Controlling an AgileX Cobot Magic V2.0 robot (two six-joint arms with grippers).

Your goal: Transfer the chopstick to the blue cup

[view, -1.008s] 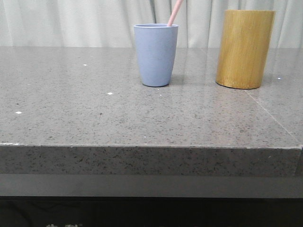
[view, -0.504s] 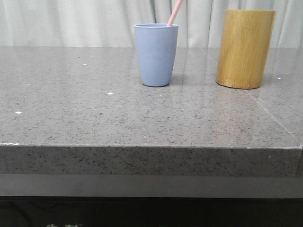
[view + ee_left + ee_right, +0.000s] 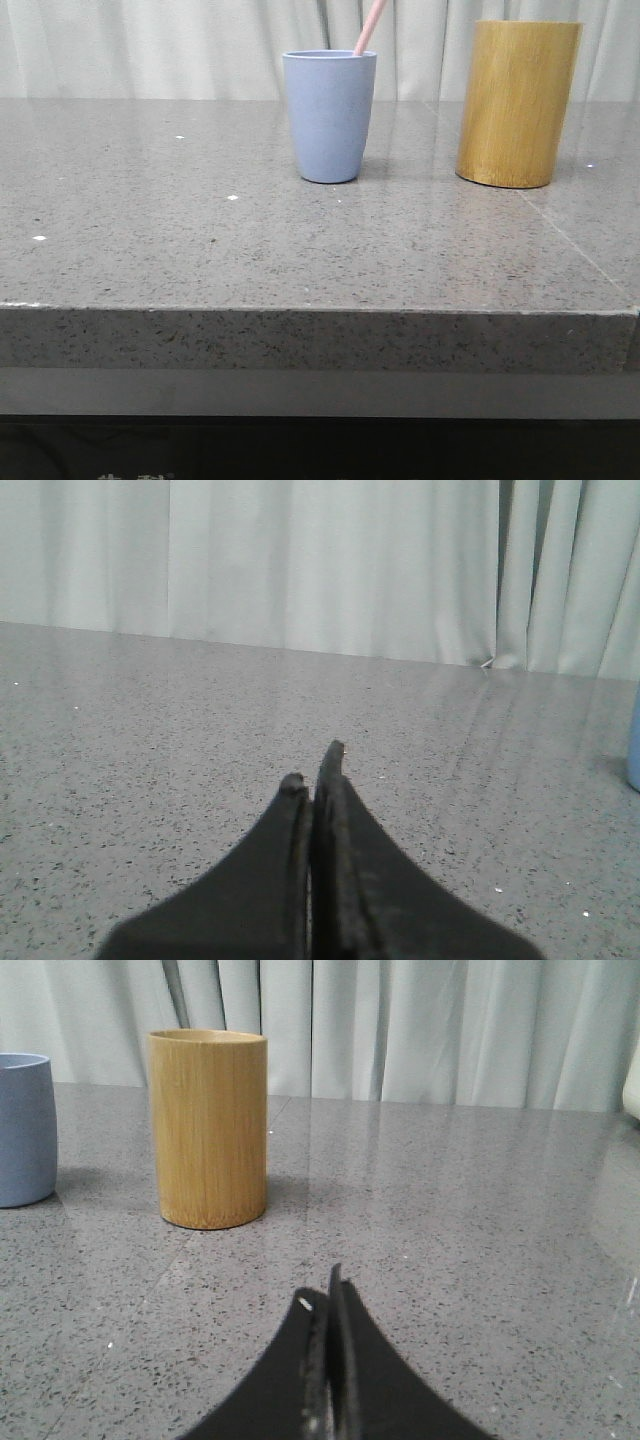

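The blue cup (image 3: 330, 115) stands upright at the middle back of the grey stone table (image 3: 250, 250). A pale pink chopstick (image 3: 370, 27) leans out of its mouth, tilted to the right and cut off by the frame's upper edge. In the right wrist view the blue cup (image 3: 24, 1128) stands beside the bamboo holder. A sliver of the blue cup (image 3: 634, 745) shows at the edge of the left wrist view. My left gripper (image 3: 314, 768) is shut and empty, low over bare table. My right gripper (image 3: 320, 1292) is shut too, holding nothing, well short of the holder.
A taller yellow-brown bamboo holder (image 3: 517, 104) stands right of the cup; it appears as the bamboo holder (image 3: 208, 1128) in the right wrist view. White curtains (image 3: 150, 45) hang behind the table. The table's front edge (image 3: 300, 308) runs across near me.
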